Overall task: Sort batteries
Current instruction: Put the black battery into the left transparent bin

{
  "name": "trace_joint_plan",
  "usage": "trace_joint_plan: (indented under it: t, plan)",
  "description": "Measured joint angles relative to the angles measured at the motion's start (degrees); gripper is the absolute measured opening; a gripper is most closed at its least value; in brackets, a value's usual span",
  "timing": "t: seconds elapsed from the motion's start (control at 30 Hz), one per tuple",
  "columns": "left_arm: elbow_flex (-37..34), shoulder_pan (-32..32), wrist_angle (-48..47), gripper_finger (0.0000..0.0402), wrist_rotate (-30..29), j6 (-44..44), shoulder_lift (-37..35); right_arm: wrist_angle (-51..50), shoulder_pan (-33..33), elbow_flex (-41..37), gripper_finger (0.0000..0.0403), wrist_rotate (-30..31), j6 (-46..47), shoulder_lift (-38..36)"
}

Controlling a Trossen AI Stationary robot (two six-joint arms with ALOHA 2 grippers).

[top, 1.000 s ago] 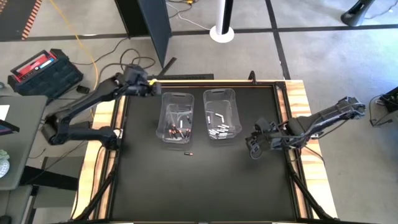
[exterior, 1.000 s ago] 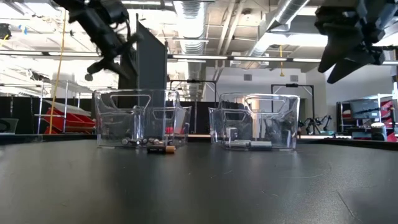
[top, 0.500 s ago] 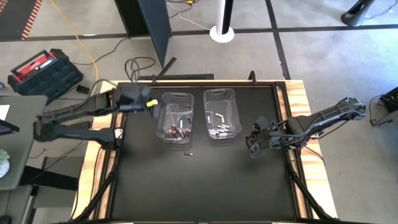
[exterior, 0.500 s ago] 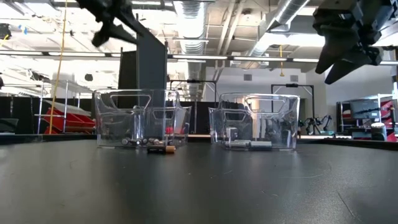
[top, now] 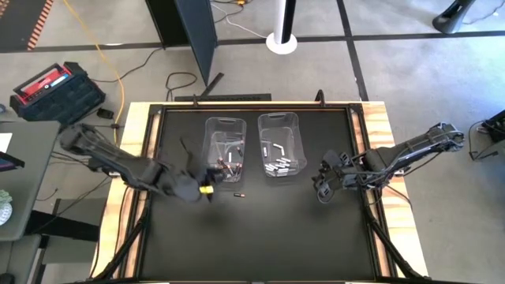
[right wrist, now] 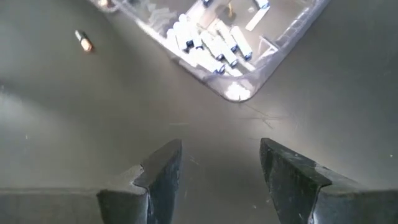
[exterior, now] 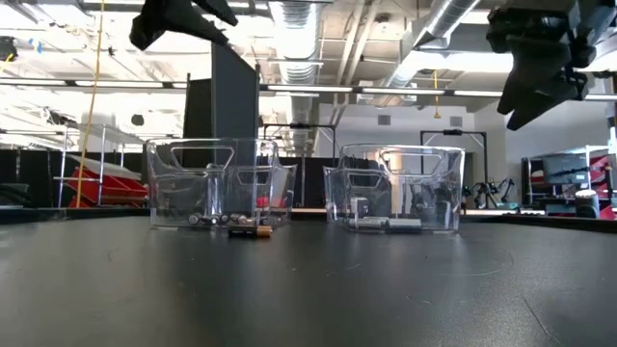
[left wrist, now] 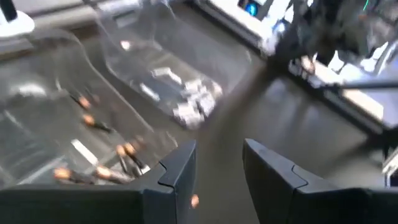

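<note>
Two clear bins stand side by side in the table's far half. The left bin (top: pixel 223 148) holds dark batteries with copper ends (left wrist: pixel 93 121). The right bin (top: pixel 281 144) holds white batteries (right wrist: pixel 208 43). One dark battery (top: pixel 239 194) lies on the black mat just in front of the left bin. My left gripper (top: pixel 203 189) hovers above the mat, left of that battery and near the left bin's front corner, open with nothing between its fingers (left wrist: pixel 217 155). My right gripper (top: pixel 322 188) hangs open above the mat, right of the right bin.
The black mat (top: pixel 260 237) lies bare in the near half of the table. Wooden table edges (top: pixel 379 134) frame it left and right. Off the table, a red and black case (top: pixel 51 88) and cables lie on the floor at the far left.
My left gripper has swung from the table's far left corner, beside the left bin, toward the near edge. It now stands by the bin's front left corner near the loose battery, and it has rolled on the way. Its fingers stay apart.
</note>
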Motion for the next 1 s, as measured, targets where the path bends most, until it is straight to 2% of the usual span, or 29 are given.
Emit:
trace_joint_plan:
  t: [0.13,0.3,0.53,0.73,1.0]
  plan:
    - [0.0,-2.4,0.8,0.0127,2.0,-2.7,7.2,0.0,0.0,0.0,0.0234,-1.5,-1.8,0.0]
    - [0.0,-3.0,1.1,0.0127,7.3,-3.3,16.3,0.0,0.1,0.0,0.0234,-3.0,-3.8,0.0]
    - [0.0,-2.1,8.4,0.0131,12.0,-13.1,26.2,0.0,1.5,0.0,0.0234,-3.8,-3.6,0.0]
    - [1.2,-1.1,17.5,0.0158,13.7,-6.1,29.5,0.0,2.6,0.0,0.0234,-4.0,-1.2,0.0]
    - [3.4,3.0,17.9,0.0204,15.5,0.1,29.3,0.2,2.6,0.0,0.0234,-4.0,1.4,0.0]
